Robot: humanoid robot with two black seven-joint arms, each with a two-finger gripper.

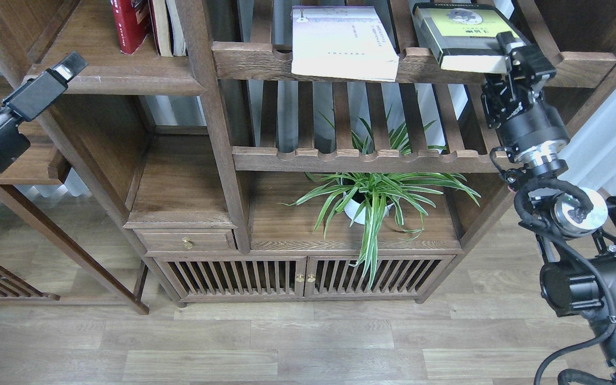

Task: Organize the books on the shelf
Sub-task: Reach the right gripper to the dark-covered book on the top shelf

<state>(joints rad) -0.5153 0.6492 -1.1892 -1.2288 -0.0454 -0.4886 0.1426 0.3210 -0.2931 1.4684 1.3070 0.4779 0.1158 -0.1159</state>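
- Right hand (pixel 516 51) sits at the near right corner of the thick black-bordered book (pixel 460 35); its fingers look closed over that corner, so I judge it has hold of the book — though the dark parts overlap and the exact pinch is hard to read.
- That book lies flat on the upper slatted rack (pixel 249 59), its near edge overhanging the scalloped rail; the overhang gives the fingers something to bite on, which is likely why the grip is at the corner.
- Left hand (pixel 67 67) hangs in front of the solid plank shelf (pixel 110 80), holding nothing; seen end-on and dark, so whether it is open or closed I cannot tell; it seems to wait near the place where books are gathered.
- White-lavender book (pixel 343 43) also lies flat on the slatted rack, well apart from the black-bordered one, its near edge over the rail too.
- Red book (pixel 130 24) stands upright on the plank shelf beside two pale volumes — this looks like the intended row.
- Judged so, three books are shelved and two remain; the spider plant (pixel 372 195) below is no part of it.
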